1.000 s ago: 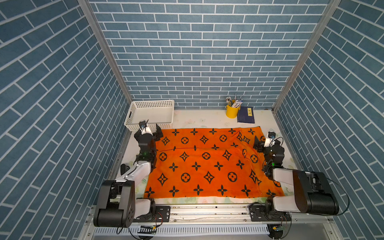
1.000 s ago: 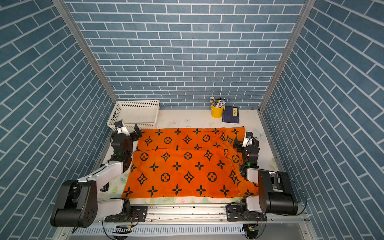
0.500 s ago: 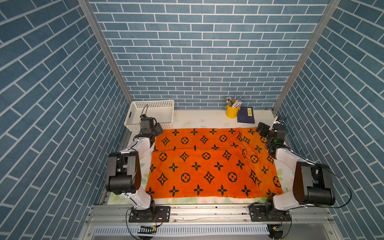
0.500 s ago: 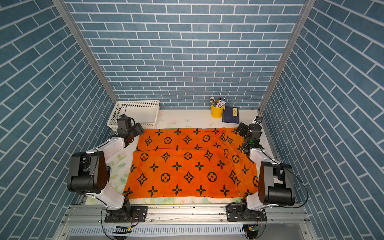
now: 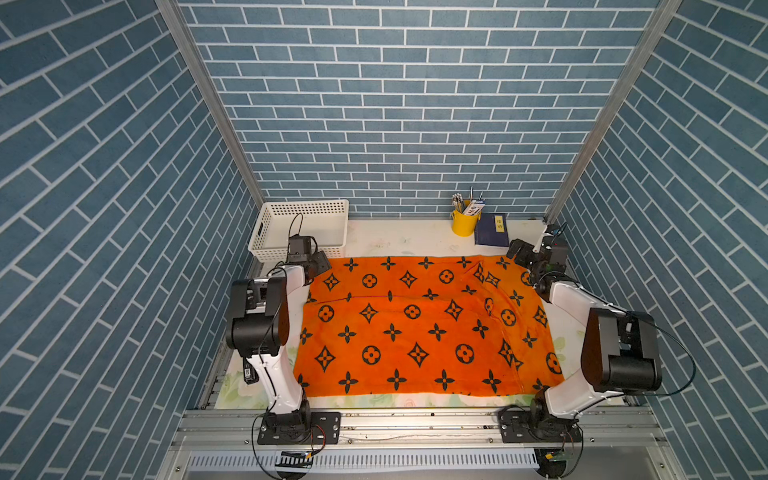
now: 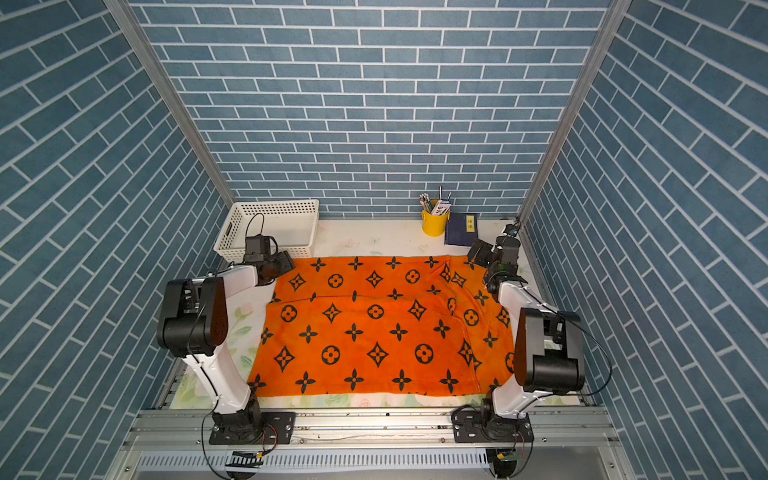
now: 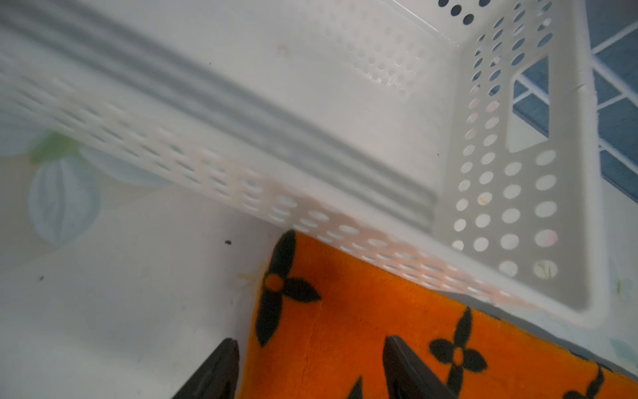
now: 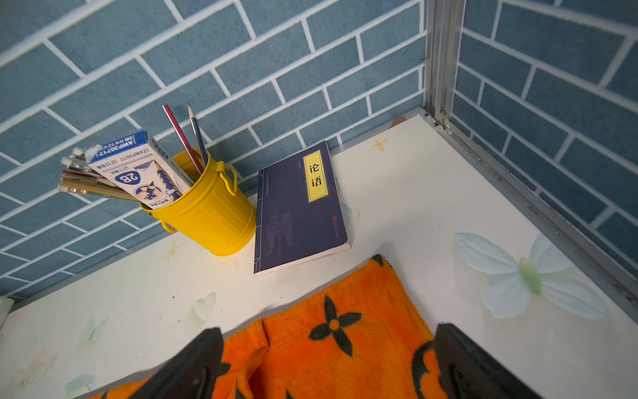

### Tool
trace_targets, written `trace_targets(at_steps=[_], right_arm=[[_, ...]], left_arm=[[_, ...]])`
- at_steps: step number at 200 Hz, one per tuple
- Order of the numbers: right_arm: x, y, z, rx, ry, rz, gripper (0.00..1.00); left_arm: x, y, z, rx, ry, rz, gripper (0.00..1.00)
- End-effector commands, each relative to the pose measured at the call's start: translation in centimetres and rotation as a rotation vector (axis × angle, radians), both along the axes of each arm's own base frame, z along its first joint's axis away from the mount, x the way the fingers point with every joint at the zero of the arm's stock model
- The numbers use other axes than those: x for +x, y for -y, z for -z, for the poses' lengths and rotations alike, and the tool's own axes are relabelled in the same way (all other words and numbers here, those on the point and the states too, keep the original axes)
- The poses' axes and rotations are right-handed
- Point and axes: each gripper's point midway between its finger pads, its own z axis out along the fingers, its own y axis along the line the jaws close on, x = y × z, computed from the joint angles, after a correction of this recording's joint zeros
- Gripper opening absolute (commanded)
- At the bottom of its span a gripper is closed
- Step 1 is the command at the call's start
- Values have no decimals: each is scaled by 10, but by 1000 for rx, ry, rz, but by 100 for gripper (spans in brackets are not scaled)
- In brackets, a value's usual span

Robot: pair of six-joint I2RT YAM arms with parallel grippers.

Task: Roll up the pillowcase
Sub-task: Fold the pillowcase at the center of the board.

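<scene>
Rail (image 5: 415,419) nearest, both arm bases bolted to it.

Pillowcase (image 5: 415,332) beyond, spread flat on the floral-print table (image 5: 407,239). Orange with black motifs, it fills most of the ground between the arms. One crease runs across its far third, and a ridge of folds runs down its right side.

Left gripper (image 5: 319,266) sits at the cloth's far left corner. Left wrist view: jaws parted, one finger (image 7: 221,366) over bare table just off the edge, the other over the orange pile. Cloth lies flat between them, nothing pinched.

Right gripper (image 8: 328,330) sits at the far right corner, jaws spread wide and straddling the corner, cloth not grasped. Its tips do not touch down.

Farther back, a white perforated basket (image 5: 266,232) stands just beside the left corner. Yellow cup (image 5: 463,224) of pencils stands at the back wall, with a dark blue book (image 5: 491,229) lying flat just beside it.
</scene>
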Motion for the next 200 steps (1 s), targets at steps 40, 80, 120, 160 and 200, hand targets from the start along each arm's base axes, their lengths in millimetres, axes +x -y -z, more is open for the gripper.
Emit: trace_targets(at_steps=[40,80,120,160,200], right_arm=[[11,-4,5,20,-34,-18,100],[11,-4,8,20,-40,-18,100],[10,-6,11,24,-46,-26,100],[11,-3,19,9,-78,-15,100],[25,6,43,-14,-177,18,79]], left_arm=[[21,1,18,-30,-32,26,70],[29,1,26,-31,-48,24,65],[29,-11,34,5,-66,-34,74],[34,-18,33,23,-56,-76,64],[30,-16,21,-1,-7,-85,0]])
